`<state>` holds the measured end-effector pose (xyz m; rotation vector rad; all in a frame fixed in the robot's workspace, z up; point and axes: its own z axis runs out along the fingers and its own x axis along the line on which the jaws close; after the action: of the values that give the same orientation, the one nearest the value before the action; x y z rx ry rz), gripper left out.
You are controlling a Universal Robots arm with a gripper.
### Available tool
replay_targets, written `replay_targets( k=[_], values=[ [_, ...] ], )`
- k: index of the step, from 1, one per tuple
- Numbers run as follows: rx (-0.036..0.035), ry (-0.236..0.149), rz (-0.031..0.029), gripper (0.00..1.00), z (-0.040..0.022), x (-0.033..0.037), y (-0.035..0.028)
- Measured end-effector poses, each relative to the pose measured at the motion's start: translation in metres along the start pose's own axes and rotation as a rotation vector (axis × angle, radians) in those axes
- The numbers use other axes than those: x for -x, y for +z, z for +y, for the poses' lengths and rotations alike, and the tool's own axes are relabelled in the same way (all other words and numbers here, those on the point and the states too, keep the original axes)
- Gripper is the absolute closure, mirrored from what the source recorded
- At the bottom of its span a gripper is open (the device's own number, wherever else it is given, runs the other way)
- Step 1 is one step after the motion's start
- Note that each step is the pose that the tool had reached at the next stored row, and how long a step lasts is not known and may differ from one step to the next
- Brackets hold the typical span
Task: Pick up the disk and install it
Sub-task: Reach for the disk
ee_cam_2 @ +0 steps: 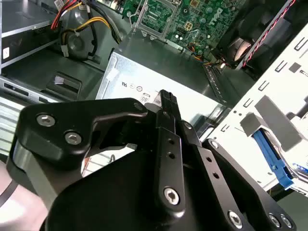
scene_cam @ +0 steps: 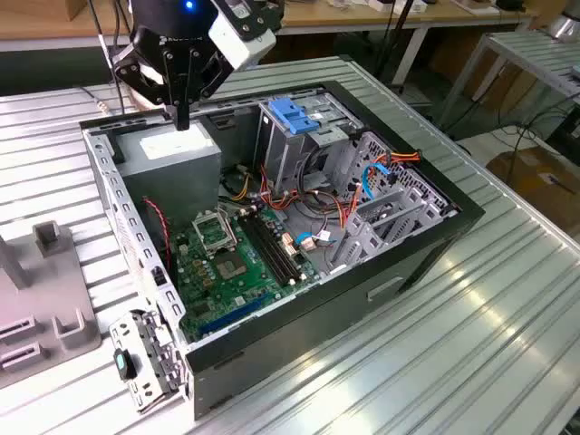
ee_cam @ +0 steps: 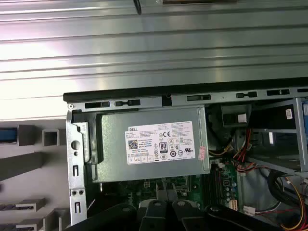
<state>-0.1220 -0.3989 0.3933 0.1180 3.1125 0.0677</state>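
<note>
My gripper [scene_cam: 181,116] hangs at the far end of the open computer case [scene_cam: 426,231], just above the grey power supply box [scene_cam: 172,161] with its white sticker [ee_cam: 161,143]. Its black fingers [ee_cam_2: 166,103] point down, shut together, with nothing between them. A blue plastic rail [ee_cam_2: 272,155] with a bit of printed label beside it lies among grey fixture blocks beyond the case's perforated wall; it looks like the edge of the disk, mostly cut off. The grey drive cage with a blue latch [scene_cam: 294,116] stands upright inside the case on the exterior view's right of the gripper.
A green motherboard [scene_cam: 231,263] lies on the case floor, with loose red, yellow and orange cables [scene_cam: 340,213] nearby. The grey fixture [scene_cam: 41,299] sits on the ribbed metal table [scene_cam: 435,362] at the exterior view's left. The case walls are close to the gripper only at the back corner.
</note>
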Motion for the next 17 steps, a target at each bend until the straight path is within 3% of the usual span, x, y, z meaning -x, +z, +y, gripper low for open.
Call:
replay_targets(
  k=[12, 17],
  values=[
    [0.0000, 0.000, 0.0000, 0.89, 0.0000, 0.0000, 0.0000],
    [0.0000, 0.000, 0.0000, 0.89, -0.0003, -0.0044, -0.0001]
  ],
)
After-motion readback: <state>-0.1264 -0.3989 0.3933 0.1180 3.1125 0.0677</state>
